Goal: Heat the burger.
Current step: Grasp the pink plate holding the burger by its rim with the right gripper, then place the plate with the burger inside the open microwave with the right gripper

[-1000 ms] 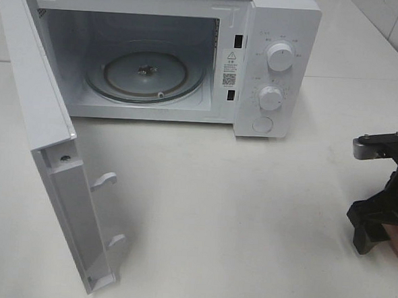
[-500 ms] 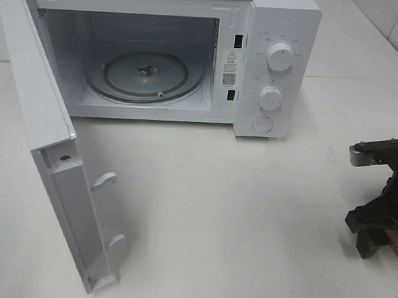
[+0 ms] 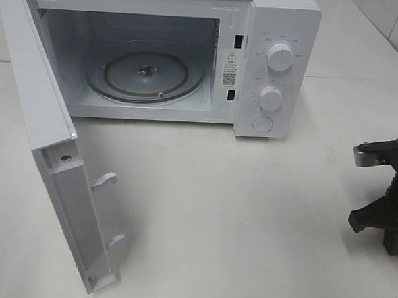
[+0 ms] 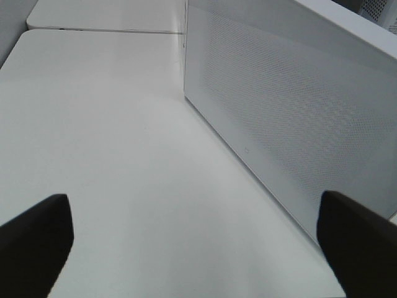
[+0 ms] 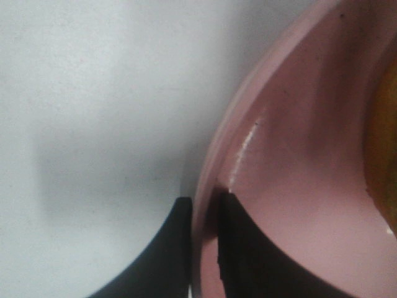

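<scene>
Burger (image 5: 381, 143) is showing only as a blurred yellow-brown sliver at the edge of the right wrist view, probably the bun, and its layers cannot be told. It is sitting on a pink plate (image 5: 298, 205). The right pincer (image 5: 203, 208) is pinching the plate's rim. One black finger (image 5: 164, 254) is lying outside the rim over the worktop (image 3: 236, 212), and the other is lying inside on the pink surface. The two are pressed close with the rim between them, and neither finger is touching the burger.

In the high view the right arm is reaching down at the far right edge of the worktop, with a scrap of pink peeking out beneath it. That spot is lying well apart from the microwave (image 3: 281, 19), which is standing at the back. Its door (image 3: 41, 85) is hanging wide open on the left, and the glass turntable (image 3: 146, 71) is showing inside. Two knobs (image 3: 280, 56) are sitting one above the other on its right side.

The left pincer (image 4: 198, 245) is spread wide, its dark fingertips (image 4: 37, 242) showing at opposite sides of the left wrist view. It is hovering over the worktop beside a white panel (image 4: 291, 105) with a fine dot pattern.
</scene>
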Motion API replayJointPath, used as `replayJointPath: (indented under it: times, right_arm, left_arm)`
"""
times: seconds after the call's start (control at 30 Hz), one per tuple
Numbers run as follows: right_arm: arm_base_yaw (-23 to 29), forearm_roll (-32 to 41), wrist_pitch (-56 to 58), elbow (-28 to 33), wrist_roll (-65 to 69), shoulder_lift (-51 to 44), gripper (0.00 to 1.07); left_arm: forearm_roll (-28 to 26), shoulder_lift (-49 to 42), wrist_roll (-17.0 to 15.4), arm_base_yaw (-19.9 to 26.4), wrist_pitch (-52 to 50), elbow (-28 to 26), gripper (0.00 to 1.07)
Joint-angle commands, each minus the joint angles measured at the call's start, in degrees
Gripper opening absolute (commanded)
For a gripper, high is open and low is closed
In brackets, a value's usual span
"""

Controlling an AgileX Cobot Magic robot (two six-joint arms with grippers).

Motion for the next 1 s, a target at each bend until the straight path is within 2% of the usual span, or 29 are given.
replayJointPath:
  times: [0.03,0.27,0.6,0.77,1.0]
  right_arm:
    - [-0.2,-0.5,-0.6,0.6,0.1,1.0,0.00]
    - [-0.1,-1.4,-0.1,0.6,1.9,0.2,0.00]
    - [-0.1,-6.5,1.9,0.7,7.2,-3.8,0.00]
    - [2.9,-12.8,2.2,2.9,13.3,-6.0,0.00]
    - [6.6,-17.8,5.2,2.9,17.0,-7.0,0.00]
  left_arm:
    - [-0.3,-1.0,-0.1,0.1,-0.1,0.1,1.00]
    - [-0.3,-1.0,-0.1,0.1,-0.1,0.1,1.00]
    - [-0.3,-1.0,-0.1,0.1,-0.1,0.1,1.00]
    - [-0.3,-1.0,-0.1,0.1,-0.1,0.1,1.00]
    - [-0.3,-1.0,-0.1,0.1,-0.1,0.1,1.00]
